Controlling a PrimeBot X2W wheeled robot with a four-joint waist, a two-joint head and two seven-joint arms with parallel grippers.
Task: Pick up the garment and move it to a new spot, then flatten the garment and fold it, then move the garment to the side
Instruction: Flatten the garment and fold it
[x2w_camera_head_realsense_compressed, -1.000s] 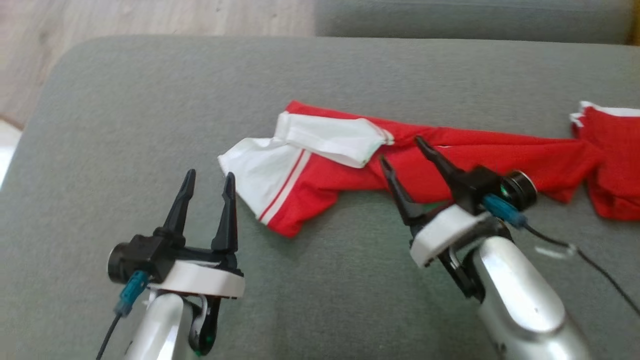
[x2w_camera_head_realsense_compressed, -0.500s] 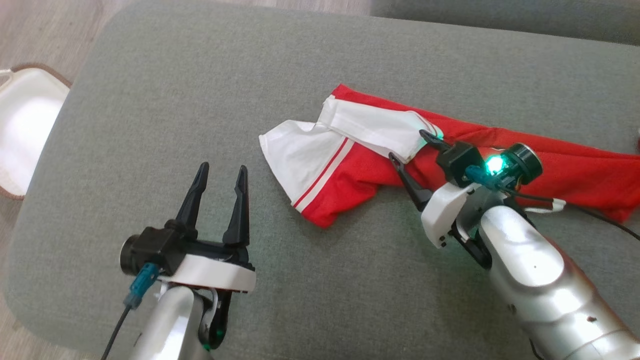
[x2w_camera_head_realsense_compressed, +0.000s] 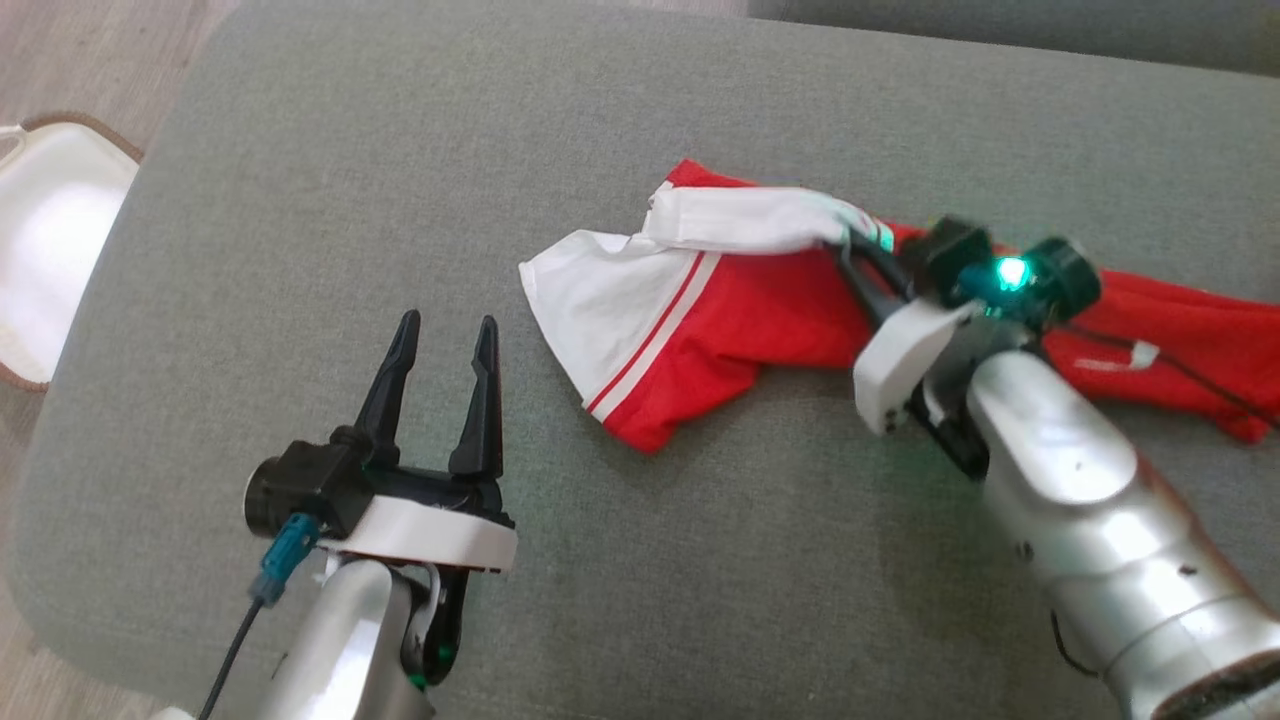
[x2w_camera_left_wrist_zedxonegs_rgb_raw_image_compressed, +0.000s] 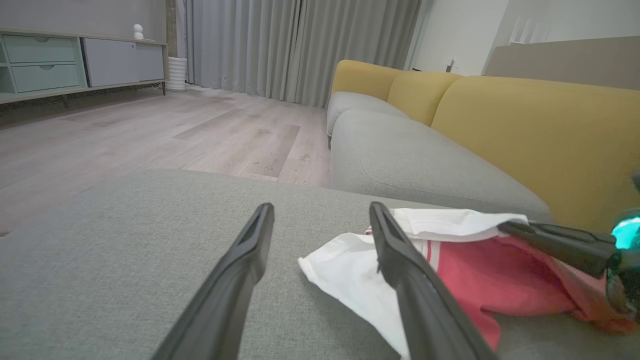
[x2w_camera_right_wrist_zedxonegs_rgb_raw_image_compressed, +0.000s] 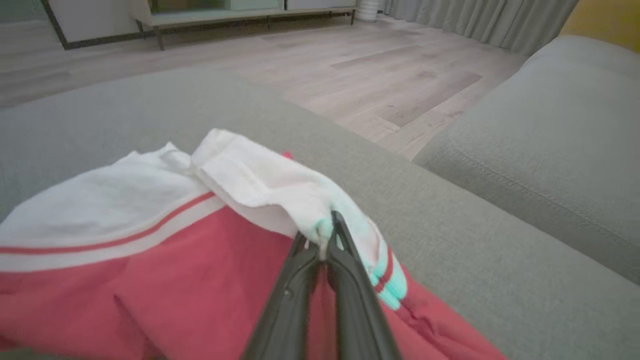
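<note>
Head view: we see the red and white garment (x2w_camera_head_realsense_compressed: 760, 330) lying crumpled on the grey ottoman (x2w_camera_head_realsense_compressed: 400, 150), running from its middle off toward the right. Our right tool (x2w_camera_head_realsense_compressed: 850, 243) is closed on the garment's white sleeve (x2w_camera_head_realsense_compressed: 740, 218), pinching its end. Our left tool (x2w_camera_head_realsense_compressed: 445, 325) hovers over bare ottoman near the garment's white edge, fingers spread and holding nothing.

Left wrist view: we look between the parted fingers of the left tool (x2w_camera_left_wrist_zedxonegs_rgb_raw_image_compressed: 320, 206) at the ottoman (x2w_camera_left_wrist_zedxonegs_rgb_raw_image_compressed: 125, 225). The garment (x2w_camera_left_wrist_zedxonegs_rgb_raw_image_compressed: 500, 270) lies past the right finger, and the right tool (x2w_camera_left_wrist_zedxonegs_rgb_raw_image_compressed: 507, 227) reaches in to the sleeve's edge. A grey and yellow sofa (x2w_camera_left_wrist_zedxonegs_rgb_raw_image_compressed: 525, 125) stands behind.

Right wrist view: the right tool (x2w_camera_right_wrist_zedxonegs_rgb_raw_image_compressed: 330, 222) has its fingers together with the white sleeve (x2w_camera_right_wrist_zedxonegs_rgb_raw_image_compressed: 260, 185) clamped at the tips. The garment's red body (x2w_camera_right_wrist_zedxonegs_rgb_raw_image_compressed: 150, 300) lies below, and a wood floor (x2w_camera_right_wrist_zedxonegs_rgb_raw_image_compressed: 375, 75) lies beyond the ottoman.
</note>
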